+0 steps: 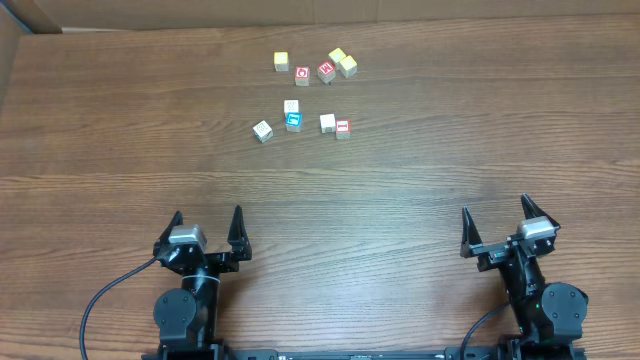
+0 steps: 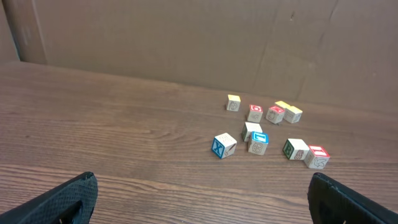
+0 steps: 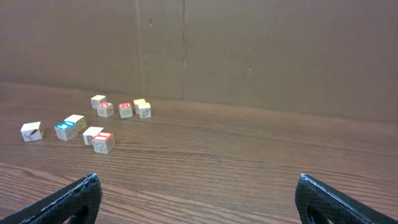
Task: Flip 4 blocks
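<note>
**Overhead and wrist views.** The left pincer (image 1: 207,217) and the right pincer (image 1: 496,210) stood at the near edge of the wooden bench (image 1: 120,140). Each had its jaws spread wide, with nothing between them.

The four blocks lay in a loose row toward the far side of the bench. They were well apart from both pincers and nearer the left one. From left to right the row held:
- a whitish block (image 1: 262,130)
- the blue-faced block (image 1: 293,121)
- a second whitish block (image 1: 327,122)
- the red-faced block (image 1: 343,127), just beside the second whitish block

A dotted white cube (image 1: 291,106) sat directly behind the blue-faced block, close against it.

Farther back lay a second group. A lone yellow-topped cube (image 1: 281,61) was at its left. Next came a red-topped cube (image 1: 302,75) and a tilted red cube (image 1: 326,71). A yellow pair (image 1: 347,66) sat side by side at the right.

A brown cardboard wall (image 2: 186,37) closed the far side of the bench.
</note>
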{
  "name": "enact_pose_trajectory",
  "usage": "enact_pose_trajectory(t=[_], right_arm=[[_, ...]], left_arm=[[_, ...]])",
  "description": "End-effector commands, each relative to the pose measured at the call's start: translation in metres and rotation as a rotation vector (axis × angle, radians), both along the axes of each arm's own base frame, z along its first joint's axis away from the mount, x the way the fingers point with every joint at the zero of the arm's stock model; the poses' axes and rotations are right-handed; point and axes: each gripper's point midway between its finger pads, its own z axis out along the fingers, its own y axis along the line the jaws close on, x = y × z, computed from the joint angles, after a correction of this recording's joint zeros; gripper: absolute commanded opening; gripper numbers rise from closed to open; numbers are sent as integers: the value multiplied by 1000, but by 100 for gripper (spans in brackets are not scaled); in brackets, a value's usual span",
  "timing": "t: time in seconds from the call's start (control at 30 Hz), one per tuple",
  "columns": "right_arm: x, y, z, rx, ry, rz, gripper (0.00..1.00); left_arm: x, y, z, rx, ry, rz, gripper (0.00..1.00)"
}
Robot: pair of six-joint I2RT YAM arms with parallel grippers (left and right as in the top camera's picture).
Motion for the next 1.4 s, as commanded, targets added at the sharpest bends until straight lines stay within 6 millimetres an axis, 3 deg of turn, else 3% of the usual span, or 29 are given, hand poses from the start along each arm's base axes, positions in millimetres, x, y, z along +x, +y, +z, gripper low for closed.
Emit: enact_pose_trajectory(t=[0.0,0.53,0.7,0.9,0.97,1.07,1.13,1.23,1.37], right_arm=[[0,1,-4,-3,7,6,100],[1,2,3,-4,-24,7,100],[0,2,-4,-3,5,7,100],[-3,14,-2,111,27,77,100],[-2,13,0,112,16,76,100],[-5,22,11,183,-3,128,100],[-6,21,20,223,-6,127,100],[-12,20,46,225,-32,125,100],[-25,8,98,227,-67,54,100]], left_arm=[[0,0,-2,-10,3,2,100],[0,0,0,-10,-2,2,100],[0,-3,-1,-15,1,-11,100],[0,-2,-1,-15,0,-10,100],[0,-13,2,-19,-12,-70,100],[-7,-49,19,-36,-49,-281,100],[-13,-59,35,-81,-59,-340,100],[-24,-59,65,-98,-53,-339,100],[-41,-60,126,-56,-48,-341,100]])
